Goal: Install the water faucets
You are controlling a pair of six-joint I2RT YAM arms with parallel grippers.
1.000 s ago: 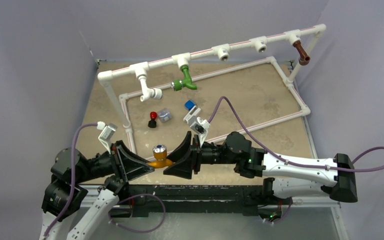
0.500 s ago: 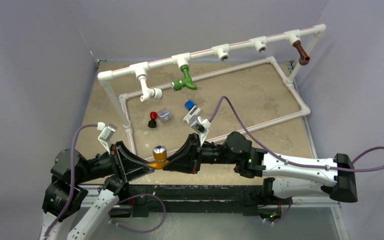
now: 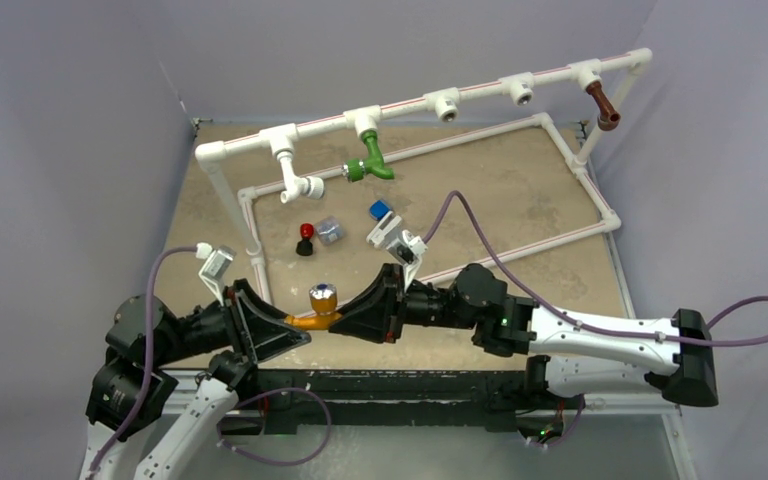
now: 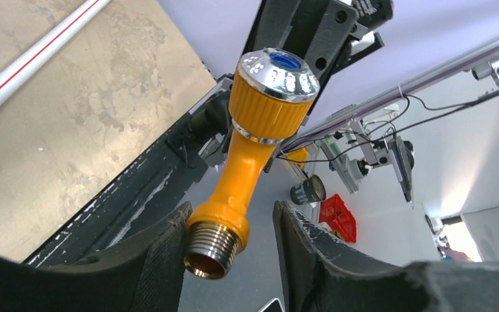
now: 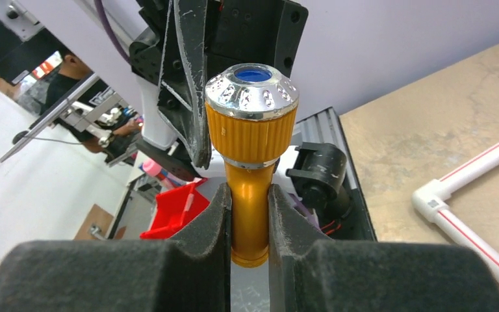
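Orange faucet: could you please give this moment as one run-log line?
orange faucet: cap up | right pincer: shut on orange faucet | left pincer: open around threaded end

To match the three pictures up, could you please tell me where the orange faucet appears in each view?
Top external: the orange faucet is low centre, between the left gripper and the right gripper.
Left wrist: centre, slanting, threaded end lowest.
Right wrist: centre, upright, stem clamped.
Shared landmark: the white pipe frame, top left in left wrist, right edge in right wrist.
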